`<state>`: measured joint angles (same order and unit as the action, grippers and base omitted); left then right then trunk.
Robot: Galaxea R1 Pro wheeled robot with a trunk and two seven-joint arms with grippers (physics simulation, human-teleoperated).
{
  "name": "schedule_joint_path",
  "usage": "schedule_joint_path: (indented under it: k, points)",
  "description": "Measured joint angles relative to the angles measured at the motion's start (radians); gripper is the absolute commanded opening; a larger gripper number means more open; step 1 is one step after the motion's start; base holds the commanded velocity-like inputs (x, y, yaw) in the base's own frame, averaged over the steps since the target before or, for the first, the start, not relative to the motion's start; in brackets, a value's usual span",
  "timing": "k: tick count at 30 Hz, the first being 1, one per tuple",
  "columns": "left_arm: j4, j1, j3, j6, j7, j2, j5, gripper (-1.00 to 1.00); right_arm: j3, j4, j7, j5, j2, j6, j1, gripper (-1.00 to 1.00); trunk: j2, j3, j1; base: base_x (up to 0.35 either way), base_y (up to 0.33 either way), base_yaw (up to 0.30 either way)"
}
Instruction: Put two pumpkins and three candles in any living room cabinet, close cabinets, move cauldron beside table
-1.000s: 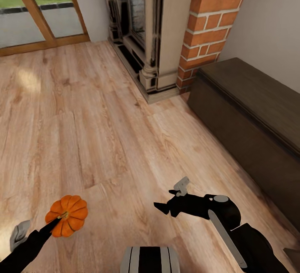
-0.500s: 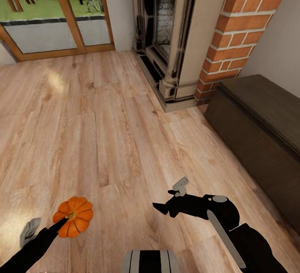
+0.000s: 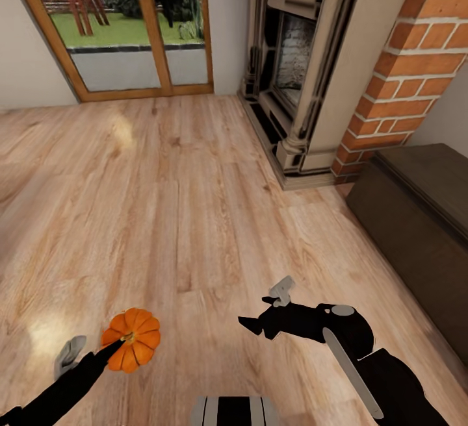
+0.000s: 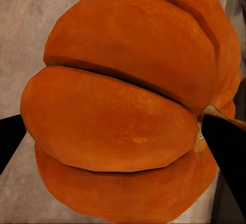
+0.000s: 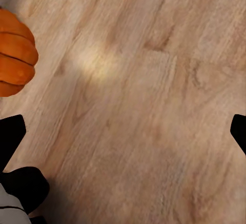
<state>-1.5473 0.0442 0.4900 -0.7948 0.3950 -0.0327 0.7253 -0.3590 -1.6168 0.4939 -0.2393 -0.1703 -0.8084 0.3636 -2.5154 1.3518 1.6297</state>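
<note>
Pumpkin (image 3: 132, 339), one only, sits clamped in the left gripper (image 3: 110, 348) low at the robot's left, above the wood floor (image 3: 195, 205); in the left wrist view the orange ribs (image 4: 123, 111) lie between the two black fingers (image 4: 225, 152). Right gripper (image 3: 263, 312) hangs empty over the boards at the robot's right, its fingers (image 5: 10, 137) spread wide apart. Further off on the right stands one dark-brown cabinet (image 3: 416, 231), its front shut. Beyond it rise one brick column (image 3: 416, 75) and one fireplace (image 3: 305, 69). Farthest, a glazed door (image 3: 130, 30) with two panes gives onto grass.
</note>
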Motion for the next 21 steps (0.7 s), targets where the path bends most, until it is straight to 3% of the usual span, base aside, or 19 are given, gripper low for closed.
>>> schedule_joint_path:
  k: [14,18,21]
  points:
    - [0.000,-0.004,-0.007,0.001,-0.014,0.000,0.002,-1.00,0.000,0.000,0.000,0.000,0.001,0.000,0.000,1.00,0.003,-0.054,-0.006,0.000,0.000,0.280]
    - [0.001,-0.004,-0.007,0.002,-0.017,0.000,0.001,-1.00,-0.037,0.000,-0.040,-0.001,0.005,-0.002,0.000,1.00,0.004,-0.070,-0.008,0.000,0.000,0.280]
    - [0.001,-0.004,-0.007,0.002,-0.017,0.000,0.001,-1.00,-0.041,0.000,-0.043,0.000,0.005,-0.002,0.000,1.00,0.005,-0.081,-0.009,0.000,0.000,0.280]
